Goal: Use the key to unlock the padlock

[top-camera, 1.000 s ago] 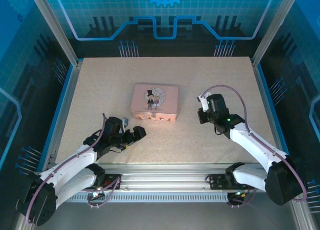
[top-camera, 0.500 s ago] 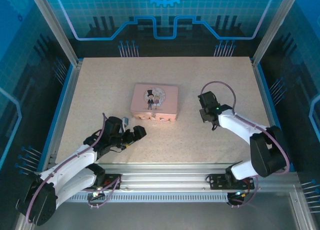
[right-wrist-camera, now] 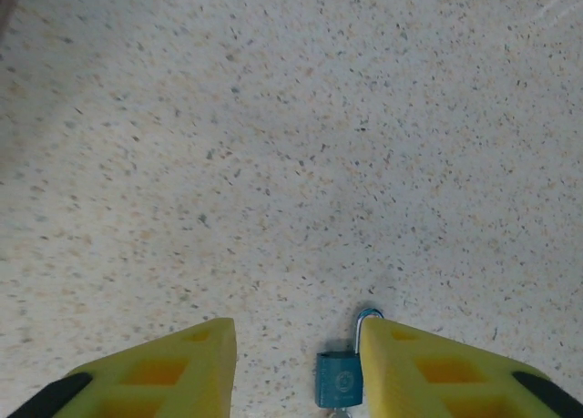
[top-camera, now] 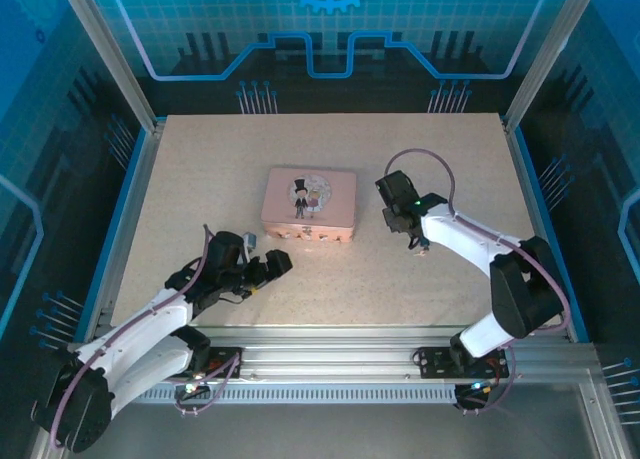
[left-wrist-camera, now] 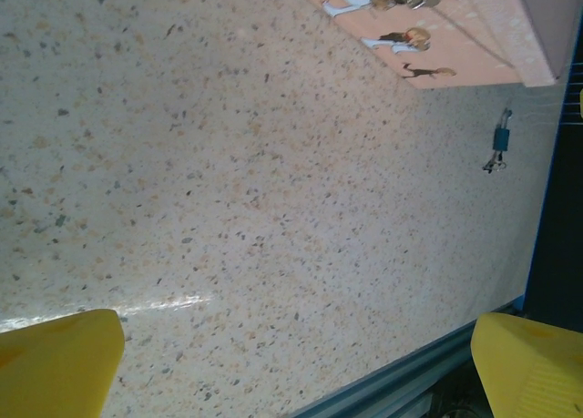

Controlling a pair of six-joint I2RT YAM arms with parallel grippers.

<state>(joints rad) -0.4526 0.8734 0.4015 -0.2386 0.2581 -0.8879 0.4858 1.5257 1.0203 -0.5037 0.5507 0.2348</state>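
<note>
Small blue padlock (right-wrist-camera: 339, 378) lies flat on the speckled table (right-wrist-camera: 273, 163), below the parted fingers of the right gripper (right-wrist-camera: 296, 350), not pinched. Left gripper (left-wrist-camera: 296, 363) spread wide, empty. Unlocking looks already done

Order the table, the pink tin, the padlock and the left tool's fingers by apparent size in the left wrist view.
1. the table
2. the pink tin, cropped, and the fingers of the left tool: look alike; the fingers sit nearest the camera, so unranked
3. the padlock
</note>
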